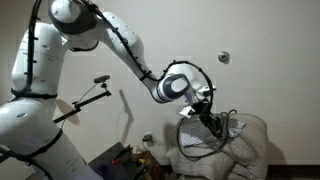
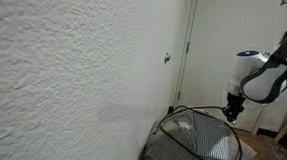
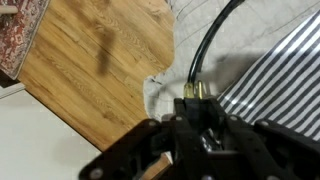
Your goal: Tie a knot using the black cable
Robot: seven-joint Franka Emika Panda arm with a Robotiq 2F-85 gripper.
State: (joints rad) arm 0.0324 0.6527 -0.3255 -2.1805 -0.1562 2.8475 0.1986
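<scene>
0 knots visible so far: black cable (image 3: 205, 42) sits in loose loops on the grey cushion (image 1: 255, 140), crossing itself at the loop's far side. Gripper (image 3: 196, 92) nearly closed, pinching the cable over the cushion's edge. I judge looping, threading and tightening all left

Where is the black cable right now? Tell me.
In the wrist view the black cable runs out from the gripper, which pinches it; in both exterior views it loops loosely over the striped cloth at lower right.
</scene>
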